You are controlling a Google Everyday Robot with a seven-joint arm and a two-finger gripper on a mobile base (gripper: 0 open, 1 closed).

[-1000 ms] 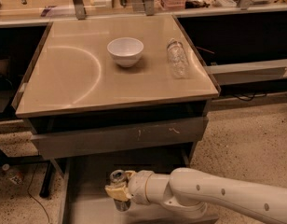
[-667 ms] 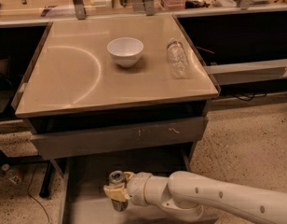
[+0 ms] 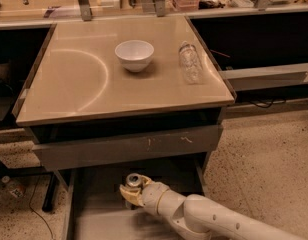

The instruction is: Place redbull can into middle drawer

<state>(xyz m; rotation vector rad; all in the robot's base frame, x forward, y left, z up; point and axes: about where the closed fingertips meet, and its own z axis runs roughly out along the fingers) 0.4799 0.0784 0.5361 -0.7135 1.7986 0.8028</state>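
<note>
The redbull can [image 3: 133, 180] is a slim silvery can with its pull-tab top showing. It stands upright inside the open middle drawer [image 3: 94, 219], near the back of its grey floor. My gripper [image 3: 131, 190] is at the end of the white arm that comes in from the lower right. It is shut on the can, with pale fingers [image 3: 128, 194] wrapped around its body. The can's lower part is hidden by the fingers.
The grey drawer front [image 3: 129, 146] with pale scratches hangs just above the can. On the tan countertop [image 3: 69, 79] stand a white bowl [image 3: 134, 54] and a clear plastic bottle [image 3: 190, 63] lying on its side. Speckled floor lies to the right.
The arm and the can have shifted slightly right and back in the drawer. The grip has not changed.
</note>
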